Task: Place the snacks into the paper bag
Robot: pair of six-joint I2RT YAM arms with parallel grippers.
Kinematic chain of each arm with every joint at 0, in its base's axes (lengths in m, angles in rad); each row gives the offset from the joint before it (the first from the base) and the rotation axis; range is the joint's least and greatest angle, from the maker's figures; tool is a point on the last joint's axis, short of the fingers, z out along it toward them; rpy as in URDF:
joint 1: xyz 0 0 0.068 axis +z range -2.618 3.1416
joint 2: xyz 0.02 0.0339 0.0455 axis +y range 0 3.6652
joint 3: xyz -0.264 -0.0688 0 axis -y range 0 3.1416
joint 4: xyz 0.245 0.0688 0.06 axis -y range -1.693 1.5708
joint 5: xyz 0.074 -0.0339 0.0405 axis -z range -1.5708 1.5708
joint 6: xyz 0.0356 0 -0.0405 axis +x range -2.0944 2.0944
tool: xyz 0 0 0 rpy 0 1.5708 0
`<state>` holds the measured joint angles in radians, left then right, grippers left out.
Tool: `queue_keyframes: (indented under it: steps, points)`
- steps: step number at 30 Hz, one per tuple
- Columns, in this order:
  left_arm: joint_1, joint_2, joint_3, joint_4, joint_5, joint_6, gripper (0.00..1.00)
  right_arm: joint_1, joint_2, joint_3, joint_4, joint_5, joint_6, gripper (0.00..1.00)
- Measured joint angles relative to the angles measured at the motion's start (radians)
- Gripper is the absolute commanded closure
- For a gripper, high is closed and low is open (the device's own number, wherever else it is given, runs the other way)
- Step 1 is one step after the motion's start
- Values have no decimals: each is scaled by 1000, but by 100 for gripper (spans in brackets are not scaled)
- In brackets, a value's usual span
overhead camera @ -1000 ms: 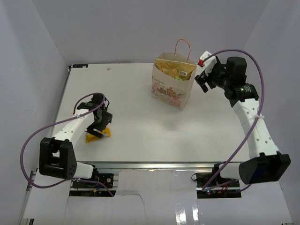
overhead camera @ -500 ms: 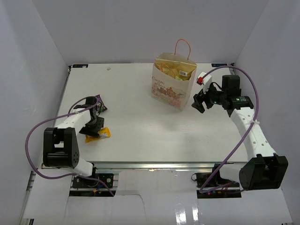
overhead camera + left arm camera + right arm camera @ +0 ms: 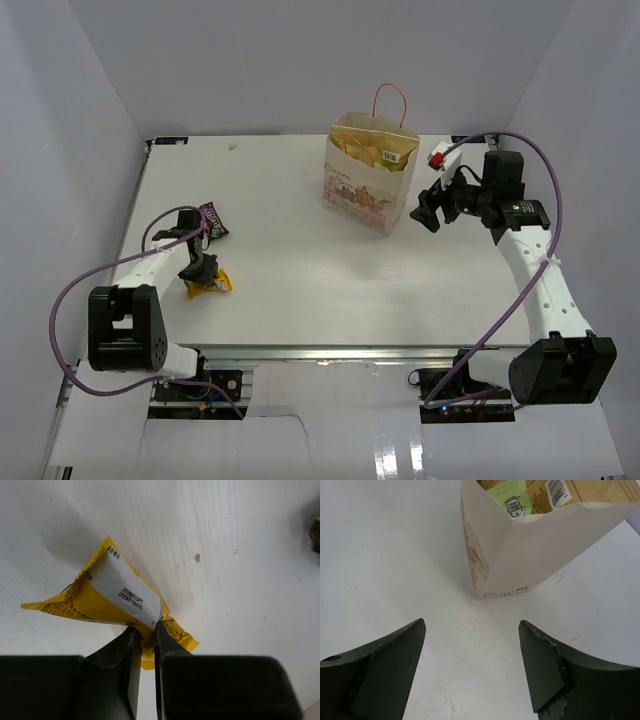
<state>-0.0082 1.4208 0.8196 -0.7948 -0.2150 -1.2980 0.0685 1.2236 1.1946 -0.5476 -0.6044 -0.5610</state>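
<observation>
My left gripper (image 3: 145, 630) is pinched tight on the yellow packet (image 3: 100, 597). The packet's bunched body sits right between the two fingers. The rest of the packet sticks out ahead of them and to the left, low by the table (image 3: 240, 555). I cannot tell if it is touching the table or just off it. I think I grabbed it across the body because a flat packet is easiest to pinch there. Farther out from this gripper, ahead and to its right, lies the purple packet (image 3: 213, 218). Nothing holds it, so it is one more snack to fetch.

My right gripper (image 3: 471, 625) is spread wide with nothing in it. Just ahead of its fingers stands the paper bag (image 3: 520, 560), upright, its mouth open at the top. Past the bag's near wall I can see a green packet (image 3: 507, 497) and other snacks inside. I think this arm hovers close so it can steady the bag. The bag is well apart from my left gripper, so the yellow packet needs a long carry.
</observation>
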Motion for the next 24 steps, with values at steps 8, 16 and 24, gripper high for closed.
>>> queue_keyframes:
  steps: [8,16,24]
  points:
    - [5,-201,65,156,245,318,100,-42,7,51,-3,-40,23,19]
    - [-201,-96,406,565,600,420,100,-123,28,75,-3,-85,49,19]
    - [-385,327,1015,743,697,441,100,-172,21,68,-3,-114,65,19]
